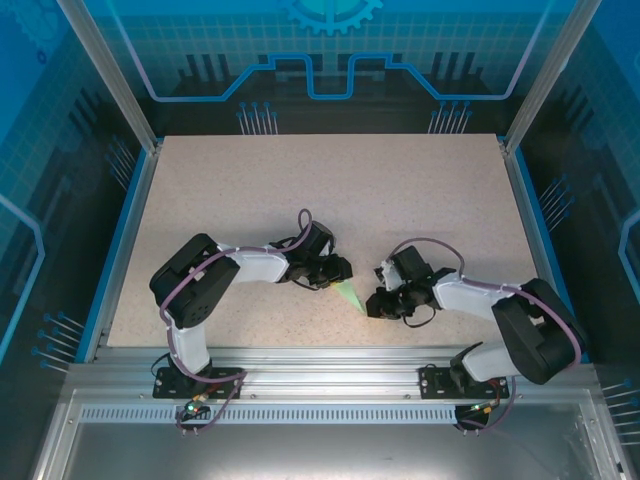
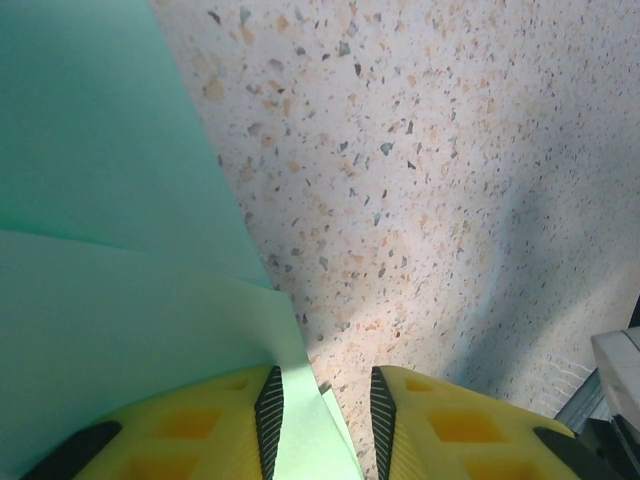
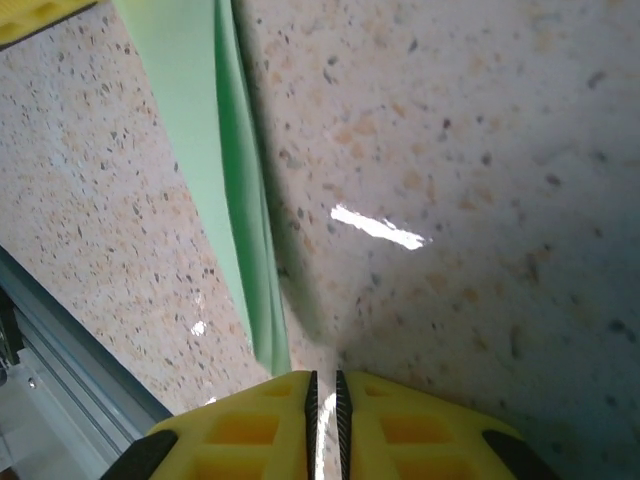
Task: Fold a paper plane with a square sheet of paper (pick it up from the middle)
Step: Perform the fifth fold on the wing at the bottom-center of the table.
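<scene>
Jaws of the left gripper (image 2: 325,392) stand part-way apart. A corner flap of the paper plane (image 2: 120,300) lies in the gap close to one yellow pad, with speckled surface (image 2: 450,200) showing beside it. Out from the left gripper, the pale green paper spreads in at least two overlapping layers with straight folded edges. Across from the left gripper, the right gripper (image 3: 325,388) is clenched to a hairline slit. Nothing green sits in that slit, and the paper's narrow end stops just beside it.

Folding looks well along: the paper is not a flat square but a slim, layered wedge with a lengthwise crease. Whether the wings are made I cannot tell. With both grippers at the paper, more creasing or pressing probably remains.

From above, its long axis runs diagonally away from the left gripper toward the near edge of the surface. The wide end is at the left gripper and the tip points at the right gripper.
</scene>
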### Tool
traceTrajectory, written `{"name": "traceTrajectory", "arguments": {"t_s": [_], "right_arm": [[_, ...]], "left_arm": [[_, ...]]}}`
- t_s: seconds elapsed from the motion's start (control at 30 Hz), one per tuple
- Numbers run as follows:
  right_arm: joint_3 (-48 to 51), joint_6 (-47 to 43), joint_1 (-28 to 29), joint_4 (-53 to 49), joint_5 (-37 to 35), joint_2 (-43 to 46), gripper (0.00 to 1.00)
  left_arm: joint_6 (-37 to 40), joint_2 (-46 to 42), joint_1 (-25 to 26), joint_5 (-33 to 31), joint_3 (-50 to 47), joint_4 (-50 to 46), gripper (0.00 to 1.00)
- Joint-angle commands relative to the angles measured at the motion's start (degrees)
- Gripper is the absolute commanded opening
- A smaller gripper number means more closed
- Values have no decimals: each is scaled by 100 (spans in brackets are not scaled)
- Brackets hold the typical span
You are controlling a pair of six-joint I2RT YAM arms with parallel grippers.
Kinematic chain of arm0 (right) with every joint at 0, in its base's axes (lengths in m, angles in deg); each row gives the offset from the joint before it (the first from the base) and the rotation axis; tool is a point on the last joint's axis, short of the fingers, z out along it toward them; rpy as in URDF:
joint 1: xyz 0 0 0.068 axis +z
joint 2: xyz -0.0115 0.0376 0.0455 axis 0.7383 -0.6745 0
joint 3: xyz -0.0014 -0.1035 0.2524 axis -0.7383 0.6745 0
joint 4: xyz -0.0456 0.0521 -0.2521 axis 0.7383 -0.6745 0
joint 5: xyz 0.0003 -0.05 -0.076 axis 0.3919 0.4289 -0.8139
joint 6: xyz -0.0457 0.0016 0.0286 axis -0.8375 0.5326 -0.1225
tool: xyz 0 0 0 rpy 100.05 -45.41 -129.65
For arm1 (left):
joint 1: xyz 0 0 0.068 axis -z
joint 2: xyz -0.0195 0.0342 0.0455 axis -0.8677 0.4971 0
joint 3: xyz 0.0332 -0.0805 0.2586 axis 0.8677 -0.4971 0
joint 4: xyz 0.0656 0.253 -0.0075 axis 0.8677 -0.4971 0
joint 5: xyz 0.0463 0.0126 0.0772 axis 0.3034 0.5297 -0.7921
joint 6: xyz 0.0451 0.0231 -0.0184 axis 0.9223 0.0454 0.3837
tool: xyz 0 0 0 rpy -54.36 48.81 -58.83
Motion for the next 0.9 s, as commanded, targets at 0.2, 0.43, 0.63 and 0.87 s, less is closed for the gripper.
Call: {"name": "traceTrajectory", "arguments": {"t_s": [0.2,0.43,0.63,0.87], "right_arm": [[-1018,-55,262,90,365,-269,19],[-1298,78,361,560,464,-1180,19],[-1035,-28,277,443,82,-1690,16],[-594,-34,66,616,144,-1828,11]], "left_arm": [[162,231,-100,-59,140,-286,34],[140,205,-95,-51,155,-277,34],[193,179,-96,-42,157,-276,35],[519,-88,-159,-13,135,-201,44]]}}
